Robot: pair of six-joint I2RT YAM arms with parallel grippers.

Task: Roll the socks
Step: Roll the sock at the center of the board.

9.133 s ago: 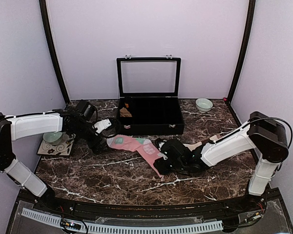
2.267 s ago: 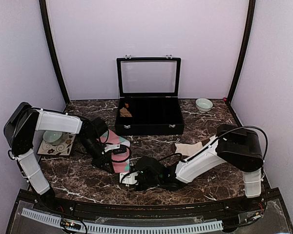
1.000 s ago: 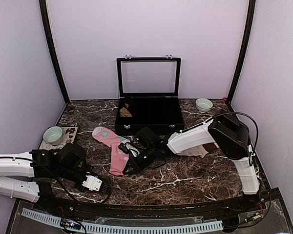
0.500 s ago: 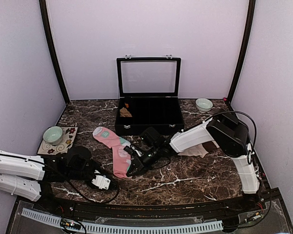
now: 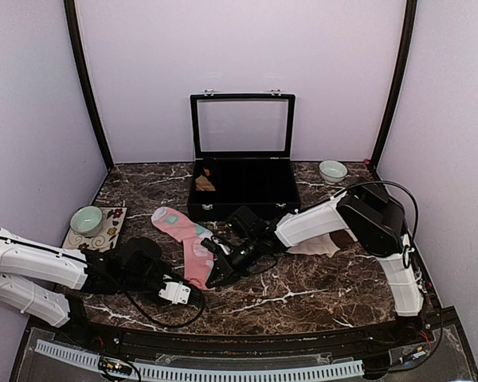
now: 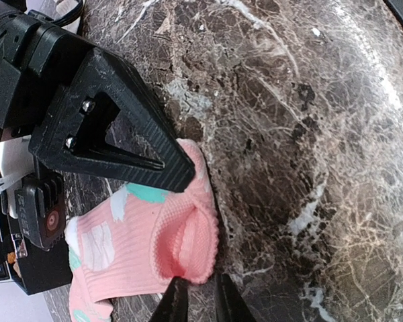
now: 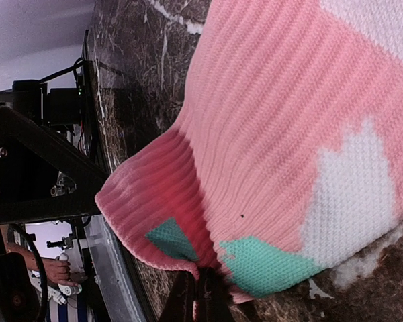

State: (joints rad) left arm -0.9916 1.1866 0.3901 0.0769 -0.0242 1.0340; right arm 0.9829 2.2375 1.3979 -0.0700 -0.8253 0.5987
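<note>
The pink sock (image 5: 187, 239) with mint and white patches lies flat on the marble, its ribbed cuff (image 6: 191, 241) towards the near edge. My right gripper (image 5: 211, 272) is shut on that sock's side edge, beside a mint patch (image 7: 269, 265). My left gripper (image 5: 187, 288) sits low on the table just short of the cuff. Its fingertips (image 6: 178, 302) stand a narrow gap apart, with bare marble between them. The cream-beige sock (image 5: 319, 245) lies to the right, partly hidden behind my right arm.
A black display case (image 5: 243, 191) stands open at the back with a small tan bundle (image 5: 205, 183) inside. A green bowl (image 5: 86, 220) rests on a patterned coaster at the left. Another small bowl (image 5: 332, 170) sits at the back right.
My left gripper has come down towards the near edge up to the pink sock's cuff. The right gripper has moved left and closed on the sock.
</note>
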